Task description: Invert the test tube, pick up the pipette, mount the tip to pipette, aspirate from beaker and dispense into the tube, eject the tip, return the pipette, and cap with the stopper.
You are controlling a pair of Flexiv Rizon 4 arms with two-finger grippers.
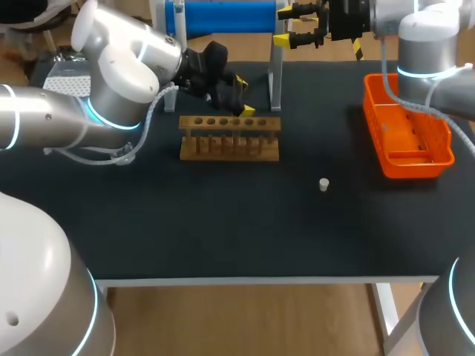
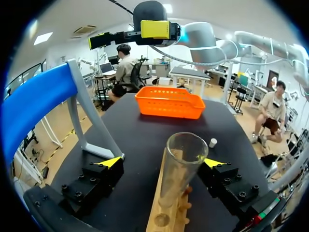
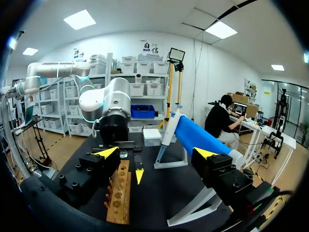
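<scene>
the clear test tube (image 2: 181, 169) stands mouth-up in the wooden rack (image 2: 166, 212), between the spread fingers of my left gripper (image 2: 161, 163), neither tip touching it; the white stopper (image 1: 323, 184) lies well apart on the table (image 1: 223, 237); my right gripper (image 3: 155, 153), likewise spread, hangs at the back by the blue bar (image 3: 200, 137); the orange basket (image 1: 408, 133) sits at my right

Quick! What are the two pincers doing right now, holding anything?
Left pincer: open around the test tube, not gripping it.
Right pincer: open, holding nothing.
</scene>
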